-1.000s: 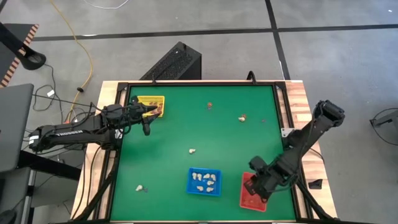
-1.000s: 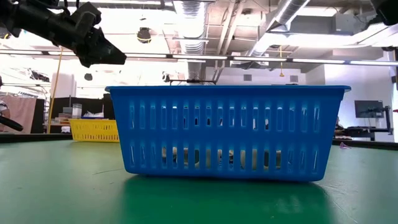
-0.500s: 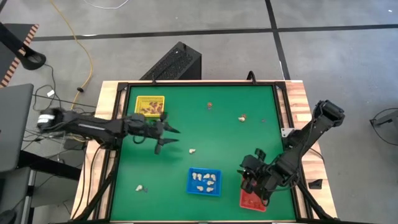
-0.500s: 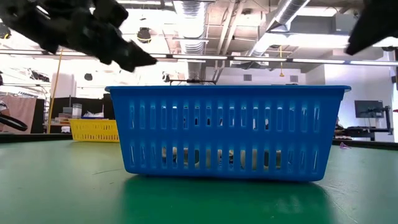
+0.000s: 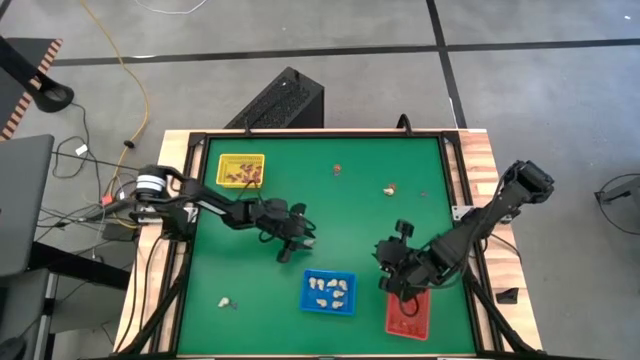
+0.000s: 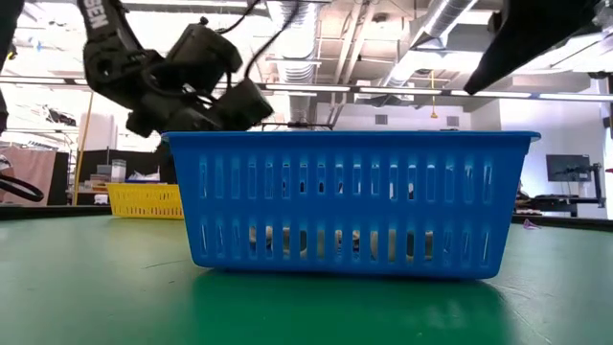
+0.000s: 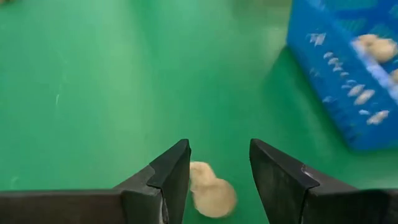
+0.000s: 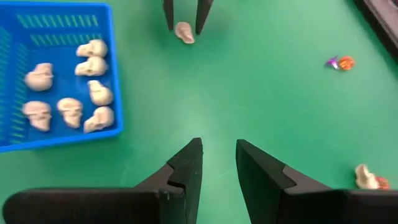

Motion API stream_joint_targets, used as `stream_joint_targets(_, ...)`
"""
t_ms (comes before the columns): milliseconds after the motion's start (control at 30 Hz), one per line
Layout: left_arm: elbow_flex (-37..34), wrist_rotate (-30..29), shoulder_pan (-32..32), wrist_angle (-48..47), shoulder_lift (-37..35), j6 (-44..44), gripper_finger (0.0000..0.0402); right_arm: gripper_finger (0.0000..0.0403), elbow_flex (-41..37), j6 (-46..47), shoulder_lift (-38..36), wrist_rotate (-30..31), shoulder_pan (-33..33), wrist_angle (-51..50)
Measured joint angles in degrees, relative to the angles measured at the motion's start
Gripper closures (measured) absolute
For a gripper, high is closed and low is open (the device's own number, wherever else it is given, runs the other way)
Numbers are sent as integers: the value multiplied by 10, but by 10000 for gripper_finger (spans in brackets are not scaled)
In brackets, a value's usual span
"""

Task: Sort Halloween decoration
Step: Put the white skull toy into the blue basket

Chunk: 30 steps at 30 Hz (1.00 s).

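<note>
A whitish-cream trinket (image 7: 212, 193) lies on the green table near its middle, and it also shows in the right wrist view (image 8: 184, 32). My left gripper (image 7: 219, 152) is open and low over it, one finger on each side; it shows in the high view (image 5: 303, 241) too. My right gripper (image 8: 219, 149) is open and empty, above the table between the blue tray (image 5: 329, 292) and the red tray (image 5: 408, 312), pointing toward the left gripper. The blue tray holds several cream skull trinkets (image 8: 90, 91). The yellow tray (image 5: 241, 170) at the far left holds dark trinkets.
Loose trinkets lie on the table: a dark one (image 5: 338, 170) and a cream-and-orange one (image 5: 390, 188) toward the far edge, and a cream one (image 5: 226, 301) at the near left. In the low view the blue tray (image 6: 350, 201) fills the middle.
My left gripper has swung from the yellow tray toward the table's right and near edges and come down around the cream trinket at the table's middle. My right gripper has moved from over the red tray toward the table's left and far edges.
</note>
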Motion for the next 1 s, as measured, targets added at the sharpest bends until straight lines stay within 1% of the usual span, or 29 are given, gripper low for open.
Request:
stream_joint_targets(100,13,-6,-1,3,23,-16,244,275,0,-19,0,1,-13,-1)
stream_joint_targets(200,14,-13,-6,-2,30,-21,244,275,0,-32,0,7,-18,-4)
stream_joint_targets(400,14,-72,-13,-49,30,-9,244,275,0,-37,0,7,-19,-4)
stream_joint_targets(567,14,-77,-13,-66,30,-10,249,275,0,-37,0,5,-19,-8)
stream_joint_targets(667,14,-79,-13,-85,30,-13,270,275,0,-37,0,5,-19,-8)
stream_joint_targets(767,14,-81,-13,-113,30,-16,305,275,0,-37,0,4,-19,-8)
stream_joint_targets(867,-1,-80,-12,-101,28,-21,338,275,0,-35,0,3,-19,-8)
stream_joint_targets(1000,-5,-69,-12,-94,28,-22,339,275,0,-35,0,3,-19,-8)
